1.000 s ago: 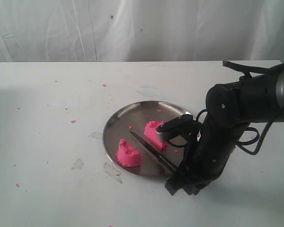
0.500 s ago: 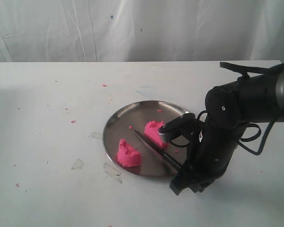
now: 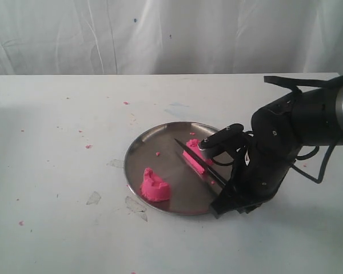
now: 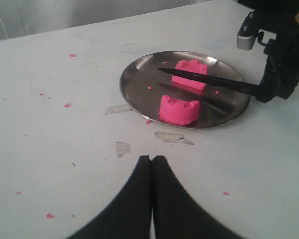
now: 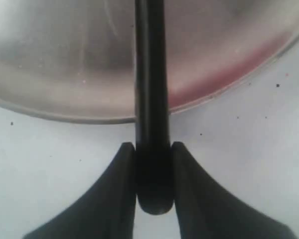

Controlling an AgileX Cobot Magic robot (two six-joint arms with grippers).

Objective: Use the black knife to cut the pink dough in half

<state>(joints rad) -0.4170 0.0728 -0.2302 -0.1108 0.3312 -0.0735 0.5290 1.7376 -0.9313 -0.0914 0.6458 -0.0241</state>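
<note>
Cut dough (image 3: 154, 187): two halves apart on plate (image 3: 151, 145). Right pincer (image 5: 152, 149) clamped on knife (image 3: 194, 158) handle, blade above plate beside far half. Left pincer (image 4: 152, 160) closed, empty, over surface (image 4: 50, 149).

I saw no writing, label, brand, number or sign that I could read on anything before me, in any view

Steel plate (image 3: 146, 147) on white table (image 3: 57, 188) among pink crumbs (image 3: 88, 146), curtain (image 3: 160, 34) behind
</note>
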